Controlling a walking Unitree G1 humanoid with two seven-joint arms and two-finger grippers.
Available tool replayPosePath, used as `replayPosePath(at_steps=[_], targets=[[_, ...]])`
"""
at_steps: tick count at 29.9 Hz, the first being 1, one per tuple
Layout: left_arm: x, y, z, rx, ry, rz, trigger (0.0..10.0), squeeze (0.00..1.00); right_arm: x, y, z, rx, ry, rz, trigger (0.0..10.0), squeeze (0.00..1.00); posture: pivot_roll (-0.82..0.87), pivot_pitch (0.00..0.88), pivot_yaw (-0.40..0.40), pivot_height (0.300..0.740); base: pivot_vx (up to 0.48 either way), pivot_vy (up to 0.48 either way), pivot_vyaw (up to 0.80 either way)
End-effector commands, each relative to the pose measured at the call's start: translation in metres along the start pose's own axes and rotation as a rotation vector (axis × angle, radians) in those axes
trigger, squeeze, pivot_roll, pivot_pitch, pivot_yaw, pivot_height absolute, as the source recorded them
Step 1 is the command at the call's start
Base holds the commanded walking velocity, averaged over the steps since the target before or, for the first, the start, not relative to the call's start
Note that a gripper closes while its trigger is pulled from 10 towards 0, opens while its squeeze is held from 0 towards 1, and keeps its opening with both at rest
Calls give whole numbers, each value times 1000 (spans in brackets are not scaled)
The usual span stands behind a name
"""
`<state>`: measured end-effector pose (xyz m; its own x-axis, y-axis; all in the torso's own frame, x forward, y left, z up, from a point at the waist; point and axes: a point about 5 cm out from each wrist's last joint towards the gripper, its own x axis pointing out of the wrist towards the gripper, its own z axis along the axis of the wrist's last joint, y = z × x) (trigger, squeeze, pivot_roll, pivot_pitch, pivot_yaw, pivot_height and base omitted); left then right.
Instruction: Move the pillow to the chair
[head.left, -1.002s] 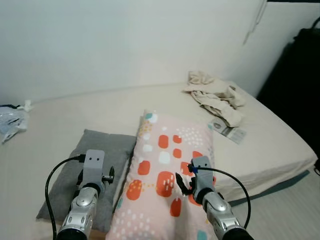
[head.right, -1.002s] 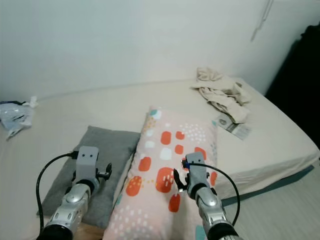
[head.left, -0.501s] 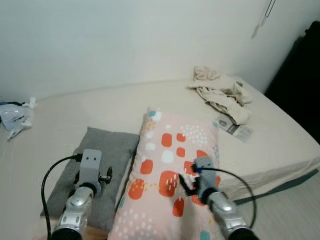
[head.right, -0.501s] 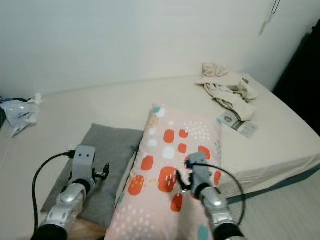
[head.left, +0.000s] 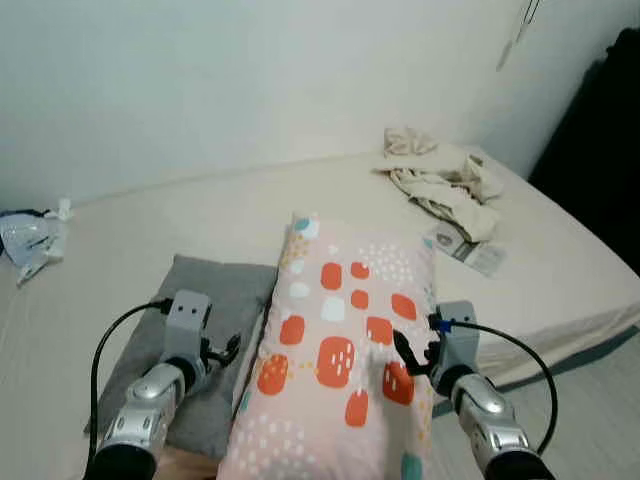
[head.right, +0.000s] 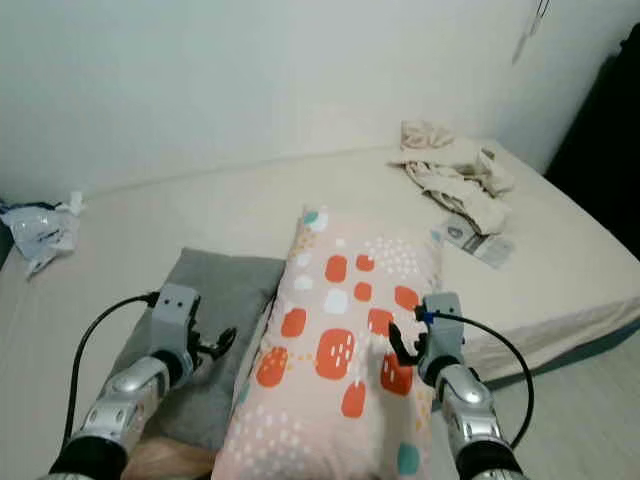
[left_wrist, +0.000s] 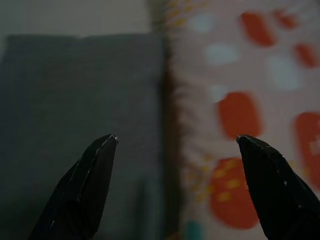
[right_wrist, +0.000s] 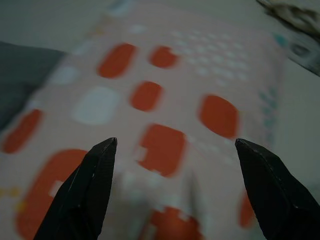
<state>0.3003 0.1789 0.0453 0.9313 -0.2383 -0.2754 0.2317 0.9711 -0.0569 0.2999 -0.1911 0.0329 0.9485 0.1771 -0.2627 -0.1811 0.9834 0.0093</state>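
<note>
Pillow (head.left: 345, 345), pink with orange and white patches, lies lengthwise on the bed (head.left: 180, 225) near its front edge, its left long side overlapping or touching a flat grey cushion (head.left: 175, 345) just beside it. No chair is in sight, so the carry has not begun; the two arms are set one to each side of the pillow, which looks like the setup for a two-handed lift of something too wide and soft for a single pinch. Left end effector (head.left: 228, 350) hovers over the seam where grey cushion meets pillow, its black fingers (left_wrist: 82, 182) spread wide with the pillow's edge between them in the left wrist view, closed on nothing. Right end effector (head.left: 412, 358) sits over the pillow's right half, close to or on the fabric, its fingers (right_wrist: 85, 190) likewise spread apart and holding nothing. Both forearms reach forward and slightly inward from the near edge, wrists angled toward the pillow. Farther back on the right lie crumpled clothes (head.left: 440, 180) and a printed packet (head.left: 465, 250); a plastic bag (head.left: 28, 240) rests at the far left.
</note>
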Motion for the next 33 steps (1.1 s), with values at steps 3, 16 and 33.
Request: replayPosePath(at_steps=[3, 16, 33], targets=[[-3, -16, -10, 9, 8, -90, 10000, 0, 0, 21, -8, -30, 16, 77, 10000, 0, -56, 81, -14, 740, 0, 0, 0], [-4, -26, -15, -54, 102, -179, 10000, 0, -1, 19, -10, 21, 41, 82, 10000, 0, -52, 64, -38, 680, 0, 0, 0], [-3, -21, -10, -39, 90, -112, 10000, 0, -1, 20, -5, 10, 13, 87, 10000, 0, -53, 72, -38, 605, 0, 0, 0]])
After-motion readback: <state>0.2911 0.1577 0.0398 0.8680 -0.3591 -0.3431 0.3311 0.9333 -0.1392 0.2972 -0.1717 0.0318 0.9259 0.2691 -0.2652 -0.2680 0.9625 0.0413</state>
